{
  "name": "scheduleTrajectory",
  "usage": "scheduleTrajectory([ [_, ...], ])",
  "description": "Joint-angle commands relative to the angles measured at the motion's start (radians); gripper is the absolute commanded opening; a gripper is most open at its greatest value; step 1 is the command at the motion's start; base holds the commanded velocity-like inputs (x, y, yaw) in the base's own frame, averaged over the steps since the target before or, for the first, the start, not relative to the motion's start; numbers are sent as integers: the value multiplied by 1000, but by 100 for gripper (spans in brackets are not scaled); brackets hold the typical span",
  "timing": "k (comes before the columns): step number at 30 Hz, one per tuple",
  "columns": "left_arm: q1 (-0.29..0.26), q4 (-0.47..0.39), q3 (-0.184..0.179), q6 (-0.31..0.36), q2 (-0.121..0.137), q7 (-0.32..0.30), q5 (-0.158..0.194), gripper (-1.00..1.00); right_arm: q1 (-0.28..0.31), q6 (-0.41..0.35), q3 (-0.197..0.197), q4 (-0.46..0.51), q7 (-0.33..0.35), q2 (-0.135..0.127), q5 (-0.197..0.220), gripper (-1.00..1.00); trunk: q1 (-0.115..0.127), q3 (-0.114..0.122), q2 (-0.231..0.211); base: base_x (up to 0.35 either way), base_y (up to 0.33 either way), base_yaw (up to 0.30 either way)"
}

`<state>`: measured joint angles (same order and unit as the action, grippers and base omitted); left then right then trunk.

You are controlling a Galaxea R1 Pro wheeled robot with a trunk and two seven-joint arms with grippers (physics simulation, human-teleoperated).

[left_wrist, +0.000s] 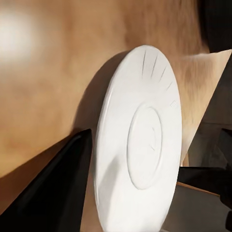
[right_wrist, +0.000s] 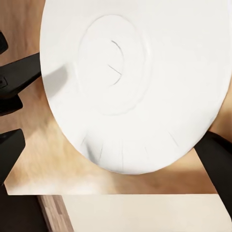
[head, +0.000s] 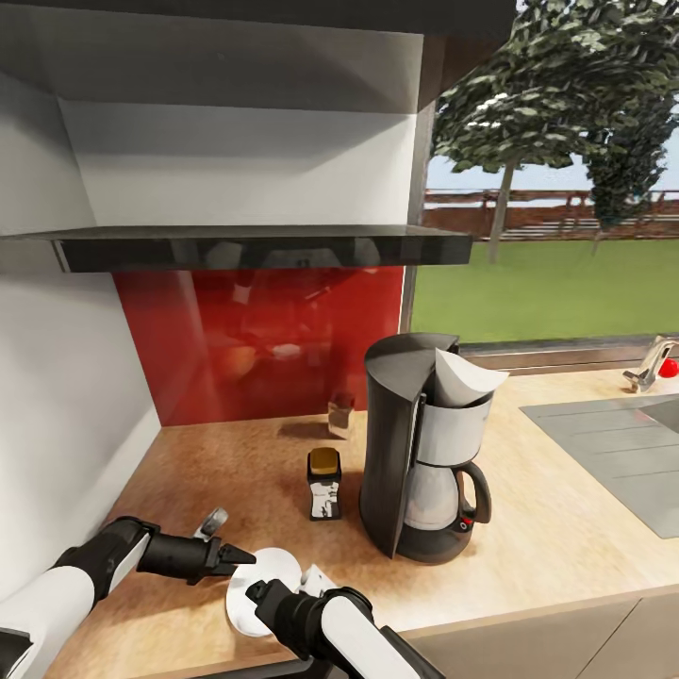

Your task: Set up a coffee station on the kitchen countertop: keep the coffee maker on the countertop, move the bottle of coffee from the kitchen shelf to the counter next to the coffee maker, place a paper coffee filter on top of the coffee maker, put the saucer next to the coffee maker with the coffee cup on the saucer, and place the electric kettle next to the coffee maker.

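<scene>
The saucer (head: pixel 256 592) hangs just over the kitchen countertop (head: pixel 556 528) near its front edge, left of the coffee maker (head: pixel 415 462). My left gripper (head: pixel 243 556) is shut on the saucer's (left_wrist: pixel 140 145) rim, one finger (left_wrist: pixel 58 188) against its edge and the other hidden behind it. My right gripper (head: pixel 275 598) is open over the saucer (right_wrist: pixel 145 82), fingers (right_wrist: pixel 12 150) spread wide. The paper coffee filter (head: pixel 464 379) sits on top of the coffee maker. The bottle of coffee (head: pixel 324 483) stands just left of it. The glossy black kitchen shelf (head: pixel 255 247) hangs above. The coffee cup and the electric kettle are out of view.
A small glass jar (head: pixel 340 415) stands at the red backsplash behind the bottle. The steel sink (head: pixel 613 443) and its faucet (head: pixel 649 366) lie to the right. A white wall closes the counter's left end.
</scene>
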<state>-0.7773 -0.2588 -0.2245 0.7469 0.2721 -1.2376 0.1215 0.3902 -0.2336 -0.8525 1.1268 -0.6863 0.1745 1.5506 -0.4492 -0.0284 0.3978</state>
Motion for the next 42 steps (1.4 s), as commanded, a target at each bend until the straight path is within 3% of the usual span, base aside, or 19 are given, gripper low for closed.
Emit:
scheduleTrajectory([
  [1, -1, 0, -10, 9, 1, 0, 8, 100, 1, -4, 0, 1, -7, 0, 2, 100, -1, -3, 2, 0, 0, 0],
  [12, -1, 0, -12, 11, -8, 0, 6, 100, 1, -5, 0, 1, -7, 0, 2, 100, -1, -3, 2, 0, 0, 0],
  [13, -1, 0, -22, 11, -14, 0, 6, 100, 1, -4, 0, 1, -7, 0, 2, 100, -1, -3, 2, 0, 0, 0],
  [14, 0, 0, -78, 11, -25, -6, 7, 100, 1, -4, 0, 1, -7, 0, 2, 100, -1, -3, 2, 0, 0, 0],
  [16, -1, 0, -91, 11, -28, -12, 8, 100, 1, -4, 0, 1, -7, 0, 2, 100, -1, -3, 2, 0, 0, 0],
  [29, -1, 0, -102, 11, -28, -17, 8, 100, 1, -4, 0, 1, -7, 0, 2, 100, -1, -3, 2, 0, 0, 0],
  [30, -1, 0, -102, 11, -28, -17, 8, -100, 1, -4, 0, 1, -7, 0, 2, 100, -1, -3, 2, 0, 0, 0],
  [42, -2, 1, -105, 12, -28, -17, 9, -100, 1, -4, 0, 1, -7, 0, 2, 100, -1, -3, 2, 0, 0, 0],
])
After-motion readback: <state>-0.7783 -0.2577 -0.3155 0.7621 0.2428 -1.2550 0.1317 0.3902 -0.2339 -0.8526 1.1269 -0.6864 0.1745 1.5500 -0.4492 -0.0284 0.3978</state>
